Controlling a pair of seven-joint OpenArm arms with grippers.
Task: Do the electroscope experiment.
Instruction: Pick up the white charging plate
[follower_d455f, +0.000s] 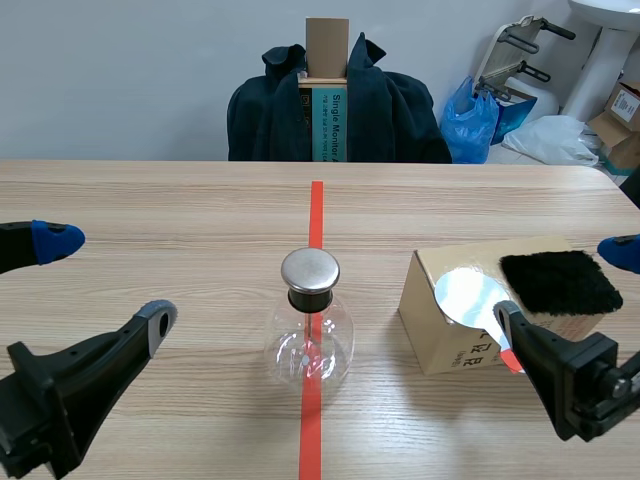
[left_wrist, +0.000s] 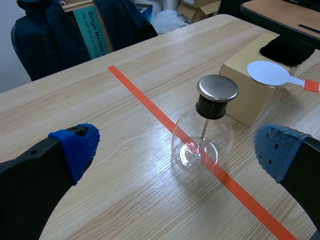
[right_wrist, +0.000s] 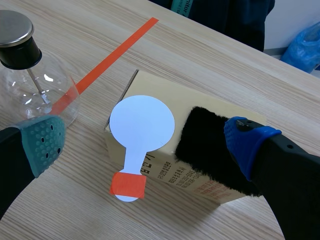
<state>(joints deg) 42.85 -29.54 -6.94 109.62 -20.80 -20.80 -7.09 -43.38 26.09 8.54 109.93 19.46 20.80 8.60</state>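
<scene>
Off box edge: paddle handle; in scene, right claw covers.

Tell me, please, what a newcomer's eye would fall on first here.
The glass flask with its metal cap stands on the orange tape line in the middle of the table. To its right in the scene view, a cardboard box carries a white round paddle and a black furry pad.

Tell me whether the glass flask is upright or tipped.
Upright: the flask rests on its round base, with its metal cap level on top.
</scene>
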